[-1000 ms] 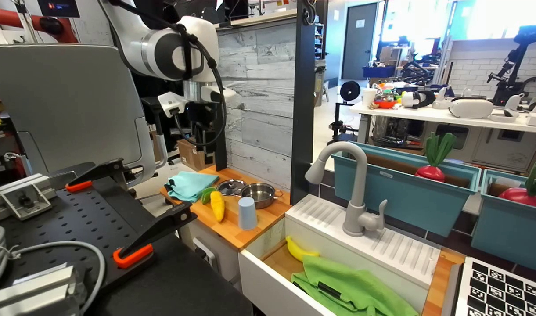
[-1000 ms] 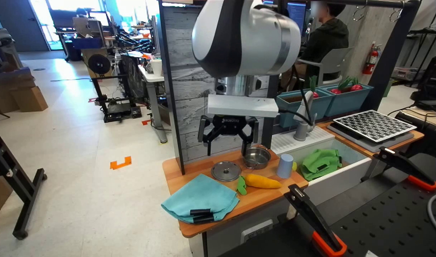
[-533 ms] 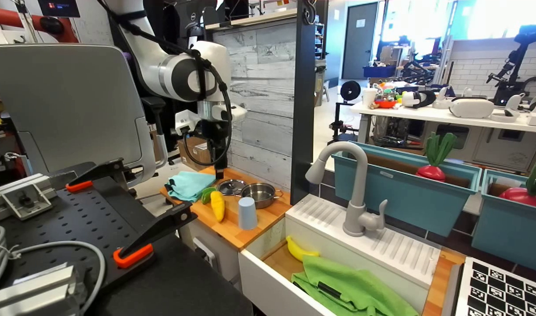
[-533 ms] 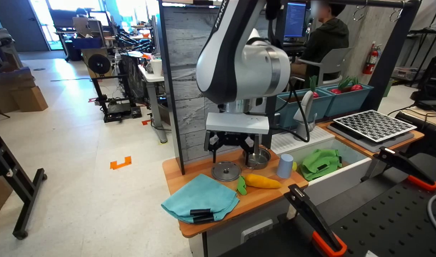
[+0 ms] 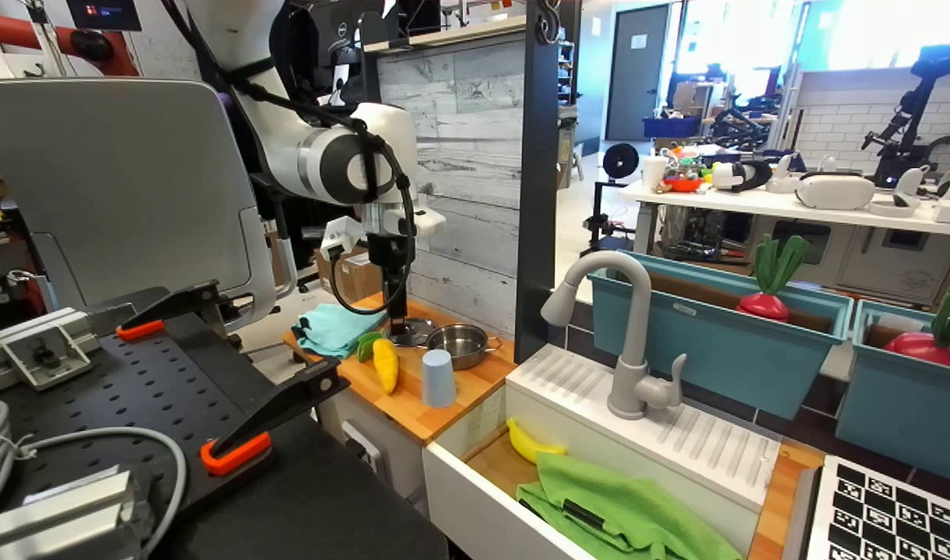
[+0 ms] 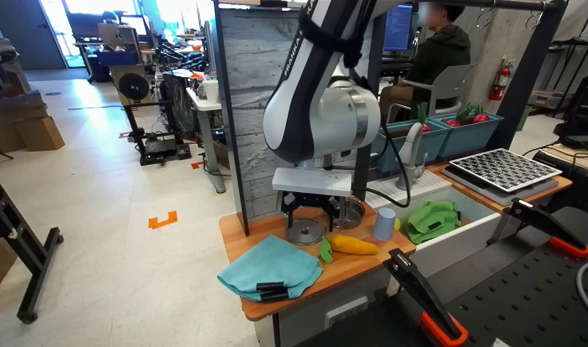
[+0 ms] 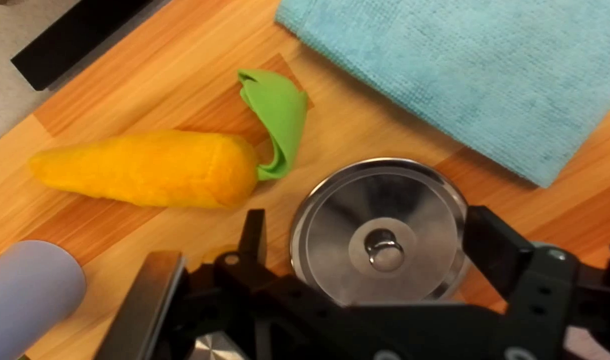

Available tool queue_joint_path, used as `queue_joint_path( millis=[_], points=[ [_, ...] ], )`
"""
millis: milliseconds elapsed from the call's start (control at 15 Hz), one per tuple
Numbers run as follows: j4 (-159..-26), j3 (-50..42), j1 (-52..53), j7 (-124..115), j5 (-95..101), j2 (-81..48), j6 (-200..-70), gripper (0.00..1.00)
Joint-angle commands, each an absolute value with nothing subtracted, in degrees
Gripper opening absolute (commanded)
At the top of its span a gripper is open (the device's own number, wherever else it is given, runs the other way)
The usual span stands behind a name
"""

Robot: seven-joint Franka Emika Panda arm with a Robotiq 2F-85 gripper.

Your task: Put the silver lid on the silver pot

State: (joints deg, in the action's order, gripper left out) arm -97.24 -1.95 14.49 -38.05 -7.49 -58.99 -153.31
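The silver lid (image 7: 379,200) lies flat on the wooden counter, knob up, in the wrist view. It also shows in both exterior views (image 6: 305,233) (image 5: 420,330). The silver pot (image 6: 352,212) stands beside it, uncovered, with a shiny inside, also in an exterior view (image 5: 460,346). My gripper (image 7: 367,215) is open and pointing down, low over the lid, with a finger on either side of it. It also shows in both exterior views (image 6: 310,228) (image 5: 399,327). One fingertip overlaps the lid's rim in the wrist view; I cannot tell if they touch.
A yellow carrot toy (image 7: 150,167) with green leaves and a blue-grey cup (image 7: 32,295) stand near the lid. A folded light blue cloth (image 7: 474,65) lies on the other side. A wood-plank wall (image 5: 467,171) rises behind the counter. A sink (image 5: 475,498) adjoins it.
My gripper has come down from well above the counter to just over the lid, fingers staying open. The lid, pot and other things have not moved.
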Motion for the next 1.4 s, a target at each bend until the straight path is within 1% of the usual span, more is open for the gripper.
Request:
queue_joint_path(
  millis=[0, 400, 467, 533, 600, 667, 733, 800, 867, 933, 1200, 1267, 1333],
  points=[
    [-92.37, -3.69, 16.26, -40.51, -8.36, -61.89, -150.6, 1.0],
    [-87.5, -4.4, 16.76, -43.51, -7.66, -64.73, -146.75, 1.0],
    [-86.82, -4.52, 16.86, -44.01, -7.53, -65.09, -146.25, 0.93],
    [-86.12, -4.52, 16.85, -44.36, -7.43, -65.46, -145.61, 0.75],
    [-85.43, -4.59, 16.86, -44.8, -7.31, -65.85, -145.09, 0.69],
    [-84.85, -4.61, 16.86, -45.09, -7.22, -66.14, -144.63, 0.67],
    [-84.28, -4.7, 16.89, -45.41, -7.15, -66.49, -144.39, 0.6],
    [-83.81, -4.82, 16.97, -45.79, -7.07, -66.79, -144.1, 0.5],
    [-83.38, -5.02, 17.1, -46.32, -6.98, -67.08, -143.92, 0.44],
    [-83.05, -5.2, 17.2, -46.8, -6.89, -67.31, -143.87, 0.35],
    [-82.33, -6.68, 18.24, -49.82, -6.29, -67.64, -144.22, 0.07],
    [-82.29, -7.09, 18.54, -50.55, -6.08, -67.64, -144.31, 0.02],
    [-82.2, -7.4, 18.82, -51.14, -5.88, -67.65, -144.33, 0.01]
  ],
)
